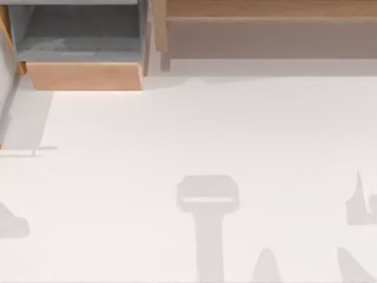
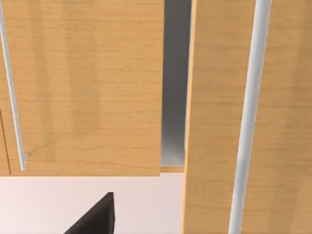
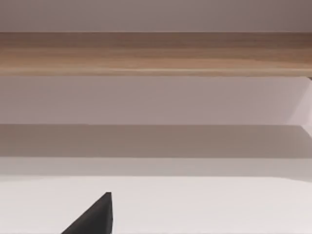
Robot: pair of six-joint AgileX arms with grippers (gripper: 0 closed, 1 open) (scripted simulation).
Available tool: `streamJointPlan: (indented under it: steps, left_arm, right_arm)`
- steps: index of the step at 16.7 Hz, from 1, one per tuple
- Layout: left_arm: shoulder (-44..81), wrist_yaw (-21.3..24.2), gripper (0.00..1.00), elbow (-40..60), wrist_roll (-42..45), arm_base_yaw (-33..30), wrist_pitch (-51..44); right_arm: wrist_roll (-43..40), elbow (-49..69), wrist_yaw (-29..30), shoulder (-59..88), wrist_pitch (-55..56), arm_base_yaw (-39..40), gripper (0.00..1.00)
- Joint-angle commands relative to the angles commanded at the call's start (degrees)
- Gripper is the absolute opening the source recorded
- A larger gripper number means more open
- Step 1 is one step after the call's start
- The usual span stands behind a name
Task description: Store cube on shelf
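Observation:
The cube is out of view. The shelf (image 1: 271,9) runs along the table's back right, a tan top board over a duller brown front panel. In the right wrist view the shelf (image 3: 156,51) lies as a wooden band ahead of my right gripper (image 3: 95,217), of which a dark tip shows over the white table. A dark tip of my left gripper (image 2: 97,217) shows close before light-wood panels.
A grey-lined box (image 1: 82,35) with a light-wood frame stands at the back left; its wood panels (image 2: 87,87) and a grey gap sit close ahead of the left wrist. Grey shadows (image 1: 207,200) fall on the white table (image 1: 188,130) near the front.

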Motion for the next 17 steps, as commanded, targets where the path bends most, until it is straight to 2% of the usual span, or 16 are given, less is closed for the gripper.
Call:
streamJointPlan:
  steps: [4, 8, 13, 17]
  left_arm:
    - [-0.46, -0.89, 1.00, 2.09, -1.40, 1.53, -2.97]
    - [-1.72, -4.65, 1.00, 10.12, -7.08, 6.18, -14.63]
    - [-2.80, -12.22, 1.00, 27.10, -19.33, 10.05, -38.68]
    - [-2.28, -19.13, 1.00, 44.49, -32.07, 8.52, -62.77]
  right_arm:
    - [0.00, 0.00, 0.00, 0.00, 0.00, 0.00, 1.00]
    - [0.00, 0.00, 0.00, 0.00, 0.00, 0.00, 1.00]
    - [0.00, 0.00, 0.00, 0.00, 0.00, 0.00, 1.00]
    - [0.00, 0.00, 0.00, 0.00, 0.00, 0.00, 1.00]
